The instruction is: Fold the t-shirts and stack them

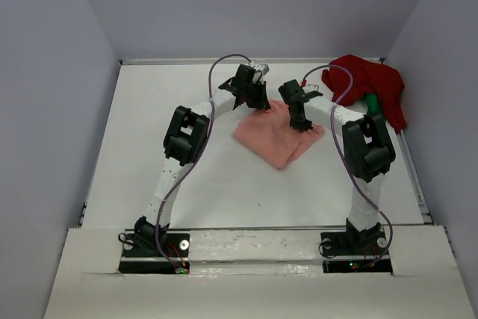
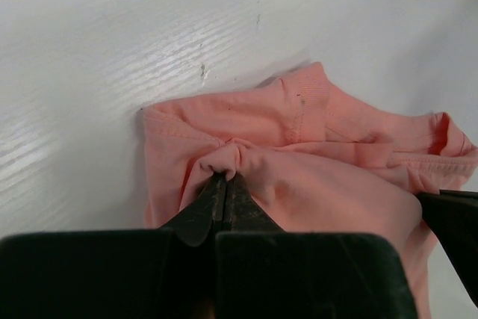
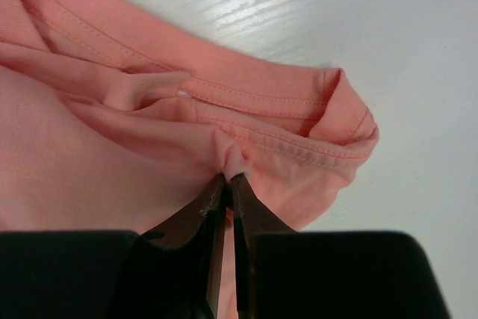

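Observation:
The salmon-pink t-shirt (image 1: 278, 138) lies folded in the middle of the table. My left gripper (image 1: 256, 101) is shut on a pinch of its far left edge, seen in the left wrist view (image 2: 225, 177) with the shirt (image 2: 321, 177) bunched at the tips. My right gripper (image 1: 302, 122) is shut on a pinch near its far right hem corner, seen in the right wrist view (image 3: 228, 178) with the shirt (image 3: 112, 169) beneath. The dark red t-shirt (image 1: 370, 84) lies crumpled at the far right corner, over the bright green t-shirt (image 1: 373, 104), which only partly shows.
The white table (image 1: 172, 177) is walled by grey panels on three sides. A raised rail (image 1: 414, 177) runs along the table's near edge. Both arm bases sit at the near edge.

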Robot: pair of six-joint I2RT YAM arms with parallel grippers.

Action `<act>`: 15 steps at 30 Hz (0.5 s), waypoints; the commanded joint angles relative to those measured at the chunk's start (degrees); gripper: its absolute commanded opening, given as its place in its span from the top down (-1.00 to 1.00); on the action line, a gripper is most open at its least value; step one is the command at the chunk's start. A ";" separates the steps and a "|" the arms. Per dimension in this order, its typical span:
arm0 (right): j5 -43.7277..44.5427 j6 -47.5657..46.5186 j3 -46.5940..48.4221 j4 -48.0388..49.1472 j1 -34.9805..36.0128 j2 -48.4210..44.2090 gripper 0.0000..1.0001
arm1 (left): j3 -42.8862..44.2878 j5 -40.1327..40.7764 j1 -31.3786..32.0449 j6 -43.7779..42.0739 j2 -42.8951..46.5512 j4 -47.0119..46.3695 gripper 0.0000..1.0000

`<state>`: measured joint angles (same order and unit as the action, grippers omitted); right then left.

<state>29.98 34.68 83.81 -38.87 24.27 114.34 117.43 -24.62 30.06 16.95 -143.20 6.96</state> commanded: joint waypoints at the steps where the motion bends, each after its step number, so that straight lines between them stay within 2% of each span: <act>1: -0.18 1.62 -1.89 -0.15 -0.28 -4.21 0.67 | -3.78 1.68 -0.01 -1.48 7.84 2.27 0.99; 3: 0.35 1.80 -3.73 0.20 -0.28 -5.09 0.60 | -4.40 3.70 -0.01 -1.48 9.33 2.53 0.79; 4: 0.17 1.71 -4.18 0.11 -0.28 -5.44 0.53 | -5.18 3.96 -0.01 -1.92 9.95 2.44 0.21; 5: 0.43 1.88 -4.53 0.03 -0.28 -6.32 0.47 | -5.71 4.49 -0.09 -1.92 10.56 2.18 -0.10; 7: 0.17 1.80 -6.28 0.81 -0.28 -7.55 0.29 | -7.03 6.42 -0.09 -1.48 12.67 1.56 -0.51; 8: 0.87 1.80 -6.99 0.82 -0.28 -8.69 0.15 | -7.38 7.04 -0.09 -1.31 14.07 1.04 -0.58; 10: 0.96 1.19 -7.43 1.08 -0.28 -9.66 0.07 | -8.96 7.39 -0.01 -1.39 15.57 0.34 -0.75; 12: 1.40 0.22 -7.70 0.99 -0.28 -11.16 -0.07 | -9.15 10.63 -0.09 -1.48 17.24 1.20 -0.81; 15: 1.84 -1.10 -8.05 0.73 -0.28 -13.53 -0.14 | -10.20 13.89 -0.09 -1.31 20.32 2.35 -0.84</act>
<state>29.63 35.14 76.05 -38.65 24.27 105.67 108.31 -15.77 30.04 16.01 -130.78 8.93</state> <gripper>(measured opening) 0.548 0.911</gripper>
